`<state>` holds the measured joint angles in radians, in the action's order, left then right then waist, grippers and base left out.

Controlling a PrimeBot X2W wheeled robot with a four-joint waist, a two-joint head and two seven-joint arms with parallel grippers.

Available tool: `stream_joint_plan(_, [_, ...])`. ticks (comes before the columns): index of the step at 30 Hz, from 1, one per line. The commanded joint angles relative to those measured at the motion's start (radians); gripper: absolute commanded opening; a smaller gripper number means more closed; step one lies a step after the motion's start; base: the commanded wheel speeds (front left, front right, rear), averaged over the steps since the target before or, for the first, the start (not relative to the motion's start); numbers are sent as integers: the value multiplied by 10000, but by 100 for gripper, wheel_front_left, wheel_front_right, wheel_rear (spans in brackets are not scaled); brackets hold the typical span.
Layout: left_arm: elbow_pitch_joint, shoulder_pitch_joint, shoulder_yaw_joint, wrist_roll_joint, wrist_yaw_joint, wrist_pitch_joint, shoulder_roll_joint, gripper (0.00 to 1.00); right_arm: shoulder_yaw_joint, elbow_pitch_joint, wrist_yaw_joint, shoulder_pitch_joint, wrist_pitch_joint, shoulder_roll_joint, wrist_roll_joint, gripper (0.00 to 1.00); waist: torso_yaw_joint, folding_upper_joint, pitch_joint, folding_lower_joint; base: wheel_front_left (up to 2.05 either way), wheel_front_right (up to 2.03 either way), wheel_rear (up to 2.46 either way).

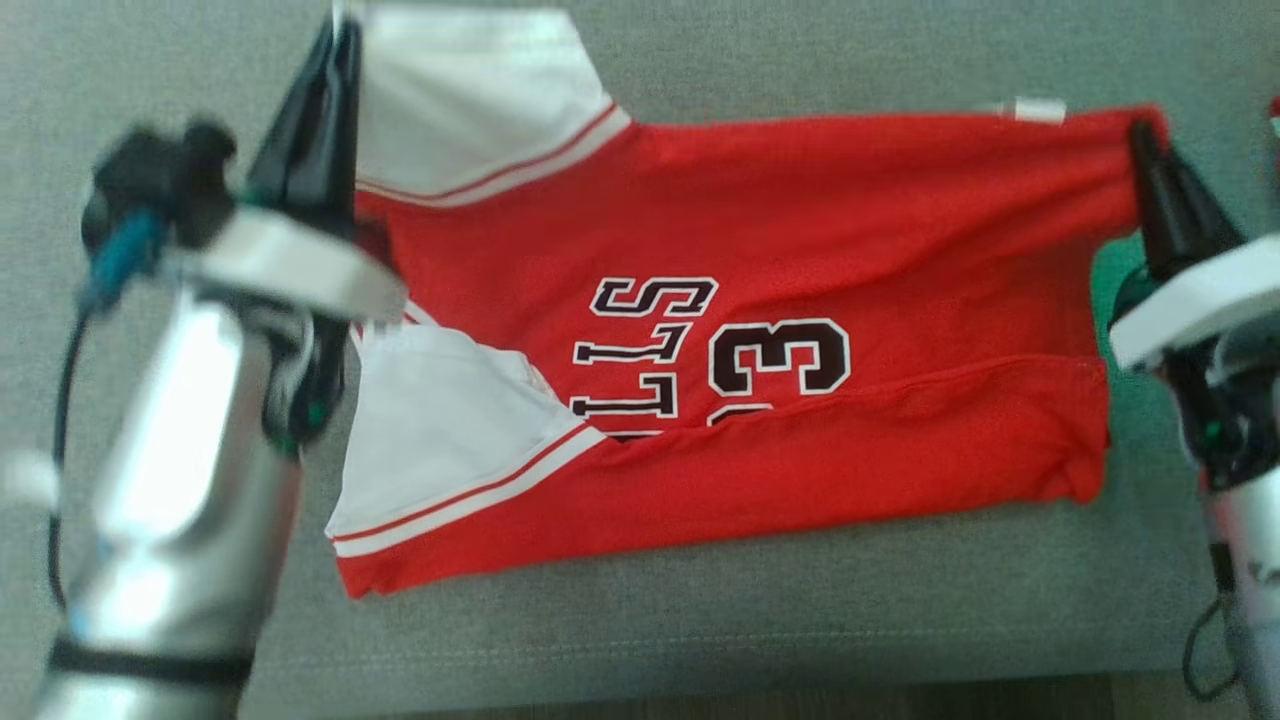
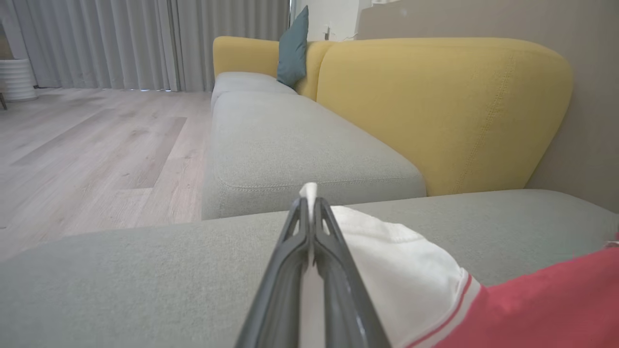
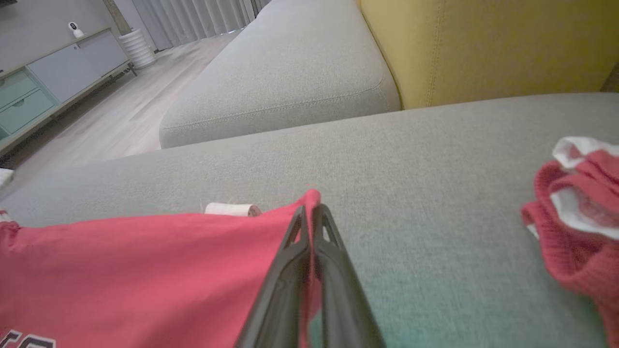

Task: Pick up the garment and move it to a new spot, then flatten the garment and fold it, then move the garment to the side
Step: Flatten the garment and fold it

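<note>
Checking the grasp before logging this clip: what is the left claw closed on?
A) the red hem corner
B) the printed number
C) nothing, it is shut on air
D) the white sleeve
D: in the left wrist view the left claw is shut on the white sleeve of the jersey, with white cloth poking out past its tips.

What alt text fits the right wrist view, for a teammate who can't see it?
The two dark fingers of the right gripper are shut on a corner of the red fabric jersey, spread on the grey fabric sofa seat. A crumpled red and white garment lies apart at the right; a yellow sofa backrest rises behind.
</note>
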<state>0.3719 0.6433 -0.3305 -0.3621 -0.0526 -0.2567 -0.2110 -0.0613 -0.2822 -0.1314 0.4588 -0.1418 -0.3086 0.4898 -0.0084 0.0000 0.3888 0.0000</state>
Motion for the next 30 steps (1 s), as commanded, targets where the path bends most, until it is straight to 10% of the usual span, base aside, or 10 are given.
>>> stream_joint_plan(1, [-888,-453,491,-1,188,-50,-447,0,-134,301,7,-250,131,-126,191,0,27,0,-148,0,0,0,0])
stream_joint_plan(26, [-4225,-6359,497,-1571,1505,2284,-654,0,-515,93,7,-2512,1124,257,692,0,68,0,-955,0,0,0,0])
stream_joint_plan(27, [-4159,-6392,459,-1611,1480,2368,-667,0,-517,68,7,-2592,1136,254,648,22,78,0,-972,0,0,0,0])
stream_joint_plan(29, [-4003,-6398,409,-1620,1451,2484,-728,33,-486,50,7,-2726,1198,303,638,47,94,0,-983,0,0,0,0])
stream_joint_plan(30, [-3914,-6384,403,-1613,1462,2512,-745,100,-450,9,7,-2806,1195,310,581,72,108,0,-993,0,0,0,0])
